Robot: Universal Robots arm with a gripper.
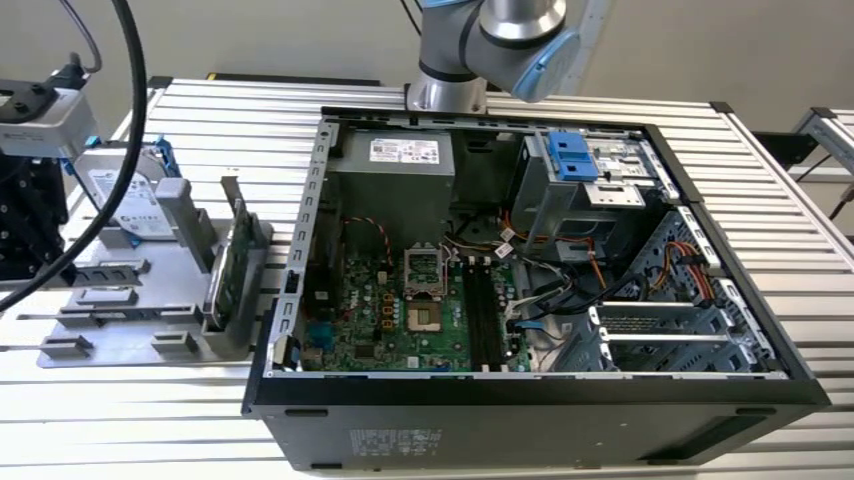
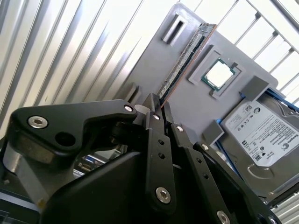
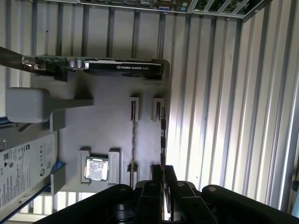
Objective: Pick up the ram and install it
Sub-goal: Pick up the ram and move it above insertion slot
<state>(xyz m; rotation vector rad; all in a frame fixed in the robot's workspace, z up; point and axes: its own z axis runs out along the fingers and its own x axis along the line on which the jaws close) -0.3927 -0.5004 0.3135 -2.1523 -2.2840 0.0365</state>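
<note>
Ram stands on edge over the grey tray, its near end between my fingers, which are drawn close together and, as far as I can judge, pinching it. In both wrist views it lines up with my fingers and sits beside the tray's slotted holders rather than in them, so I take it to be clear of them, though I cannot be sure. The tray rests on the ribbed surface at nine o'clock from the open computer case in the exterior view. The processor chip and hard drive lie close by. Doing this well means a firm, square pinch, the stick level and untwisted, brushing no neighbour.
</note>
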